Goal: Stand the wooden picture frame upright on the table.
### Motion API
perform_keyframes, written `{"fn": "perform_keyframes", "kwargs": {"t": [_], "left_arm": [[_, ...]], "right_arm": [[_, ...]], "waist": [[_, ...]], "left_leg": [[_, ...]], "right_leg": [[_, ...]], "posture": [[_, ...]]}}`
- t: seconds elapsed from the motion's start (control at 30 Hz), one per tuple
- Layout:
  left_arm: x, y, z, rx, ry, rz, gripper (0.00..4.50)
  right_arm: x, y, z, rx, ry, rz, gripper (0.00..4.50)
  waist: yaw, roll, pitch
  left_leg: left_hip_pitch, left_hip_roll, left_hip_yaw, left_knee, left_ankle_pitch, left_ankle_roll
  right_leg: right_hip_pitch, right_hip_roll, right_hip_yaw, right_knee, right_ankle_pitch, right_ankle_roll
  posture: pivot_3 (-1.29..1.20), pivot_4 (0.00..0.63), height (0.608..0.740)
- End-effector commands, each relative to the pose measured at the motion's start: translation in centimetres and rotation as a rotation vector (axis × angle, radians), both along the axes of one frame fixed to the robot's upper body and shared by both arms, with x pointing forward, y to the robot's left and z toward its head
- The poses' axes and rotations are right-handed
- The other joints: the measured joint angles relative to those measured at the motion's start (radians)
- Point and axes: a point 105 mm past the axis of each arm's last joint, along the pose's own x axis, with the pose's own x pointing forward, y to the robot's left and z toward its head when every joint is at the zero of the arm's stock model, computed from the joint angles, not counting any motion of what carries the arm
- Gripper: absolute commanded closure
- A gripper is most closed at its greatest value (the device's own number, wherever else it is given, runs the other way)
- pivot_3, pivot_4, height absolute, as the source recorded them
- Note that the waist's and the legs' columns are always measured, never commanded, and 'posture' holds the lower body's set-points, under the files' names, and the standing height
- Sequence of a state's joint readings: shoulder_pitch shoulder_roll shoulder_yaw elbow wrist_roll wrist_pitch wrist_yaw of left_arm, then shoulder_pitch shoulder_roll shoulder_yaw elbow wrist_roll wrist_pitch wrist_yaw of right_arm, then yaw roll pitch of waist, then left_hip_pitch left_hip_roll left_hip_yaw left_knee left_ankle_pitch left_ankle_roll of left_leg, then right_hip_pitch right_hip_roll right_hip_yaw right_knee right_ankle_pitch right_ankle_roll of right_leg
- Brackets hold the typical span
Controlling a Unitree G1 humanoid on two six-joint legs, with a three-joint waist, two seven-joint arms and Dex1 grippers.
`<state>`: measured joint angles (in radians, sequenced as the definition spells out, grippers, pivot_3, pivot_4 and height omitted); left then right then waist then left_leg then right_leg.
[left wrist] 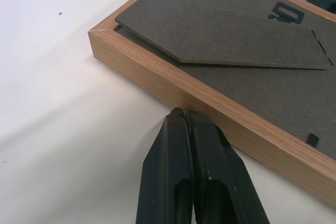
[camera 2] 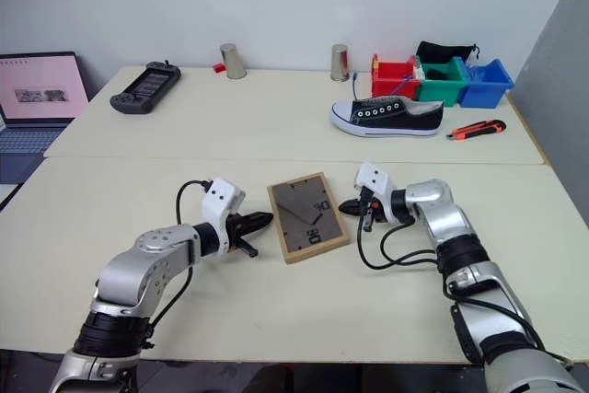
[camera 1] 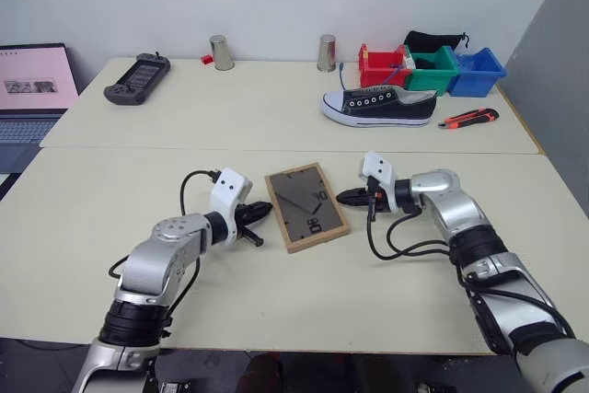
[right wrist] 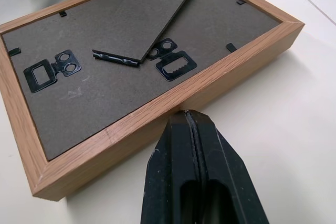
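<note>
The wooden picture frame point(camera 1: 306, 206) lies face down on the pale table point(camera 1: 276, 126), its dark grey backing and hinged stand point(left wrist: 220, 38) facing up. My left gripper point(camera 1: 262, 212) is shut, its tips pressed against the frame's left wooden edge point(left wrist: 173, 90). On the other side my right gripper point(camera 1: 343, 197) is also shut, with its tips at the frame's right edge point(right wrist: 157, 114). Neither gripper holds anything. Metal hangers point(right wrist: 170, 64) show on the backing.
A black and white sneaker point(camera 1: 378, 105), an orange utility knife point(camera 1: 467, 118), coloured bins point(camera 1: 431, 69), two metal cups point(camera 1: 220, 52), a black handheld controller point(camera 1: 136, 78) and a laptop point(camera 1: 32, 89) stand along the far half of the table.
</note>
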<state>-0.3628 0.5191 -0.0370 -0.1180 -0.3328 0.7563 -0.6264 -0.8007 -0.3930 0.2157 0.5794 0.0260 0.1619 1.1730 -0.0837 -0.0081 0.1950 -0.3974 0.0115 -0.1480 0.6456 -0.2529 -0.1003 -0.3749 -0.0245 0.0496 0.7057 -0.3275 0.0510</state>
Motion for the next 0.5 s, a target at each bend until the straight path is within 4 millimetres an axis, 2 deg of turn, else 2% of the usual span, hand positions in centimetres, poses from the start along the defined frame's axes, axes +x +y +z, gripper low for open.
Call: {"fn": "perform_keyframes", "kwargs": {"t": [0.03,0.5], "left_arm": [[-0.6,-2.6,1.3,-0.018,-0.035,-0.140,4.43],[0.4,-4.8,1.1,-0.010,-0.038,-0.218,4.43]], "right_arm": [[-0.7,0.4,1.2,0.035,-0.020,0.035,4.50],[-2.9,-2.0,1.6,0.023,0.038,0.023,4.50]], "waist": [[0.000,0.000,0.000],[0.004,0.000,0.000]], "left_leg": [[0.000,0.000,0.000,0.000,0.000,0.000],[0.000,-0.001,-0.001,0.000,0.000,0.000]], "right_leg": [[0.000,0.000,0.000,0.000,0.000,0.000],[0.001,0.000,0.000,-0.001,0.000,0.000]], "posture": [[0.00,0.150,0.740],[0.00,0.150,0.740]]}}
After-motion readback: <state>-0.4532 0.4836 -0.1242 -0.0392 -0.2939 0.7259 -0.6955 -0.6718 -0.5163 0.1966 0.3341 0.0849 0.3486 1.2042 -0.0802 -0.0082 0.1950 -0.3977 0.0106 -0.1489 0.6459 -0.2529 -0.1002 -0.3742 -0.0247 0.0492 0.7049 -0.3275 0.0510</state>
